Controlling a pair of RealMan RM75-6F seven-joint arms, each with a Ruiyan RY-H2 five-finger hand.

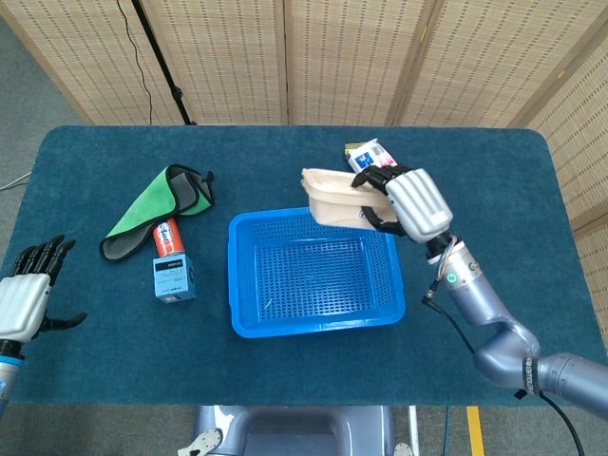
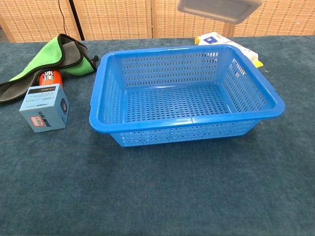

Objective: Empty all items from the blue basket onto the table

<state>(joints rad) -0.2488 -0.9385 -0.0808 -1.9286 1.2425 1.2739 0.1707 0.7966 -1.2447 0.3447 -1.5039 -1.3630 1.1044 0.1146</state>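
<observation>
My right hand [image 1: 404, 201] holds a beige plastic container [image 1: 340, 196] high in the air over the far right corner of the blue basket [image 1: 313, 325]. In the chest view only the container's underside [image 2: 219, 7] shows at the top edge, above the basket [image 2: 187, 125]. Nothing lies inside the basket now. My left hand [image 1: 27, 293] hovers open at the table's left edge, far from the basket.
A green and grey cloth [image 1: 157, 205], a red can [image 1: 167, 237] and a small blue box [image 1: 174, 277] lie left of the basket. A white and yellow packet [image 1: 383, 177] lies behind the basket, partly hidden by the raised container.
</observation>
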